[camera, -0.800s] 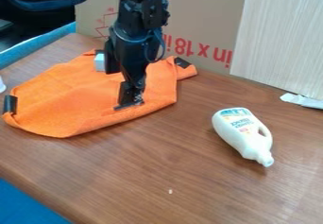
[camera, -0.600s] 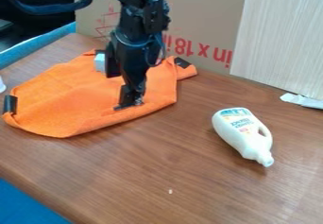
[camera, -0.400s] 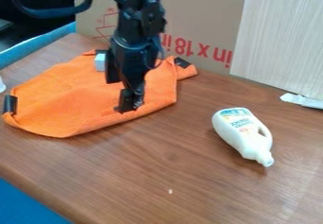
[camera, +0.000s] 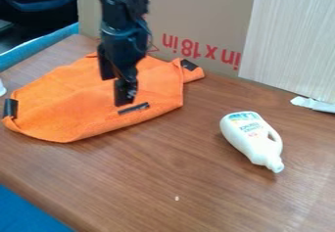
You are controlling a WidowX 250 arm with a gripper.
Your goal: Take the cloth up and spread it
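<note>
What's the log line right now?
black two-finger gripper open above orange fabric cloth | cloth on brown wooden table, edge folded | white plastic bottle lying apart

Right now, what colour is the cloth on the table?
Orange, with black patches, seen in the camera view.

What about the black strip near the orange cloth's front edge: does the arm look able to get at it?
Probably yes: the claw hangs over the orange cloth, close to the black strip, and nothing visible covers the strip or blocks the way. The claw's height is hard to judge.
</note>
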